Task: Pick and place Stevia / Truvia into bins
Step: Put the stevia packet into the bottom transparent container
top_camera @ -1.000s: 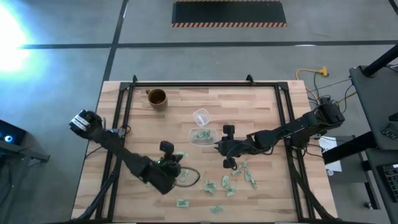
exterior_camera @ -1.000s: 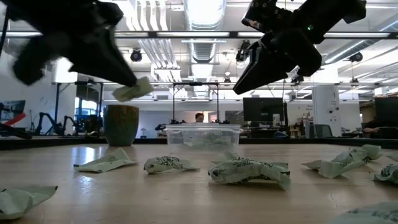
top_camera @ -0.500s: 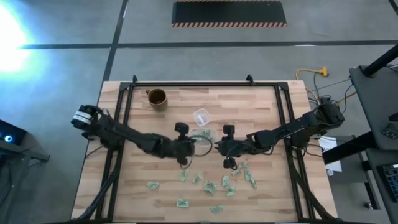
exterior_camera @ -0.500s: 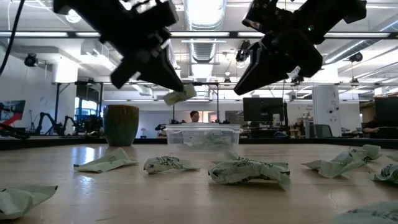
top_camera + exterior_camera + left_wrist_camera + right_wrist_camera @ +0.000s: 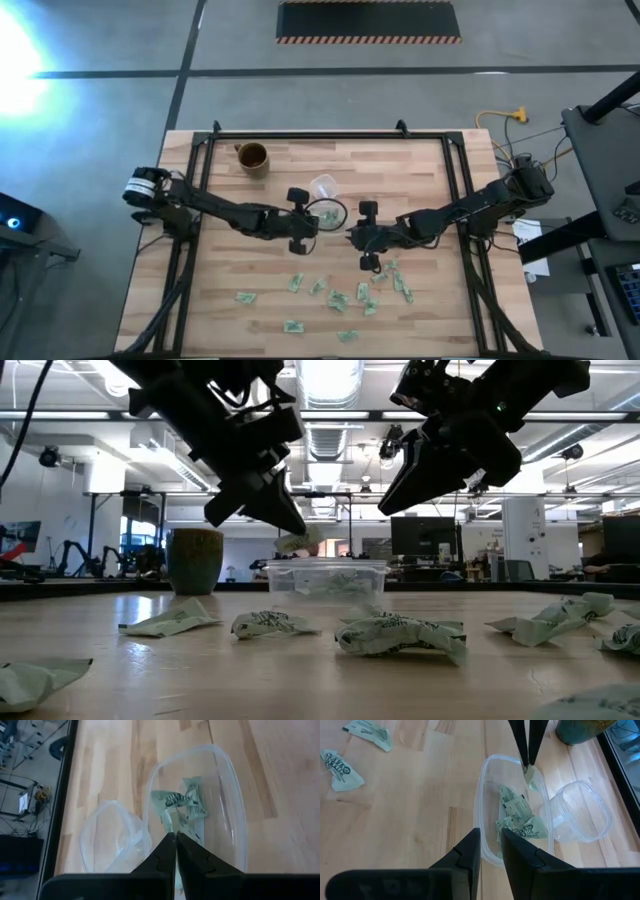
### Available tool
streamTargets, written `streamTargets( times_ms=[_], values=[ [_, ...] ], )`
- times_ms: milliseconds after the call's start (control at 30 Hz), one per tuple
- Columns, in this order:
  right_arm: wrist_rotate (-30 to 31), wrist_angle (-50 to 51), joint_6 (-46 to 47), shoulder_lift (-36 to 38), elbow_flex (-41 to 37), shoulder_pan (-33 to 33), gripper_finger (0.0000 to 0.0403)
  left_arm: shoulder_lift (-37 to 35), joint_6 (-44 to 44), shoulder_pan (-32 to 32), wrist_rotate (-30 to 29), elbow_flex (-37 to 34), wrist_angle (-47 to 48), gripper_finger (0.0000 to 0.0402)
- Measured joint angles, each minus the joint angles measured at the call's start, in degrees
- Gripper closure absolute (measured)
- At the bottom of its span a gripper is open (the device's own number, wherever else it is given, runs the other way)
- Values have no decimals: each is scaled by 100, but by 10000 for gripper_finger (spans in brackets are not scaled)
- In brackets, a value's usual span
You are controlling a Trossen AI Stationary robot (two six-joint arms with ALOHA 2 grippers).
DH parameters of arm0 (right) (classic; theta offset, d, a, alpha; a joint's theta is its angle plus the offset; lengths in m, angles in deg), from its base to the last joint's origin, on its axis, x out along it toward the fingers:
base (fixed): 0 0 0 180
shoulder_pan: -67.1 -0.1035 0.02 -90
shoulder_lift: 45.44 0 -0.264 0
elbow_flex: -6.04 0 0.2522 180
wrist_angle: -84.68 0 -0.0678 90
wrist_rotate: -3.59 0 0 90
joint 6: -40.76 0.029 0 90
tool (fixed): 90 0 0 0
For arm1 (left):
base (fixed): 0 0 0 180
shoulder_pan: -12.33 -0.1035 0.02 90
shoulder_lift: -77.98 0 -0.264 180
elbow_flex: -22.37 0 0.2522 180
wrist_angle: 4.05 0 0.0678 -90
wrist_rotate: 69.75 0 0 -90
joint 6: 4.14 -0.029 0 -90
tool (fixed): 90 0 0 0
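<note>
Half a second ago the left gripper [image 5: 312, 222] hung just short of the clear container [image 5: 326, 216] with a pale green packet [image 5: 530, 774] at its tips; it has since moved on and now hovers directly over the container, fingers pinched together on that packet. A second ago it was near the middle of the wooden surface [image 5: 400, 170], to the left of the container and slightly in front of it. The right gripper [image 5: 352, 234] has not shifted across the three moments: it waits just beside the container on its right, fingers a little apart and holding nothing.

The high view gives the layout: the container at mid-surface, the smaller round clear cup [image 5: 322, 187] touching or nearly touching its far side, the brown mug [image 5: 252, 157] well apart toward the far left corner, and loose packets [image 5: 340, 299] scattered across the near half of the surface. It does not show the held packet.

The low view does, as a small pale shape dangling from the left gripper's tips above the container rim [image 5: 325, 566], with crumpled packets [image 5: 398, 634] lying in the foreground.

The right wrist view shows what neither of those can: the left arm's fingers [image 5: 526, 740] coming down over the container with the packet clamped at their ends, and several packets [image 5: 517, 815] already lying inside. The left wrist view looks down past closed fingers [image 5: 176, 851] onto those same packets [image 5: 180, 802] in the container, the round cup [image 5: 112, 837] beside it.
</note>
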Motion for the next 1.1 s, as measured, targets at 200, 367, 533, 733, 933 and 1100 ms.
streamTargets(
  times_ms=[200, 367, 533, 733, 933, 1100],
  values=[
    [0, -2, 0, 0, 0, 0, 335, 0, -2, -2, 11, 0, -46, 401],
    [0, -2, 2, 0, 0, 1, 335, 0, 0, -2, 9, 0, -105, 401],
    [0, -4, 2, 0, 0, 0, 335, 0, 0, -1, 9, 0, -107, 401],
    [0, -6, 3, 0, 0, 0, 335, 0, 0, -9, 3, 0, -107, 395],
    [0, -6, 66, 0, 0, 1, 335, 0, 2, -9, -13, 0, -127, 345],
    [-158, 10, 99, 0, 0, 2, 335, 0, 12, 10, -20, 0, -104, 314]
  ],
)
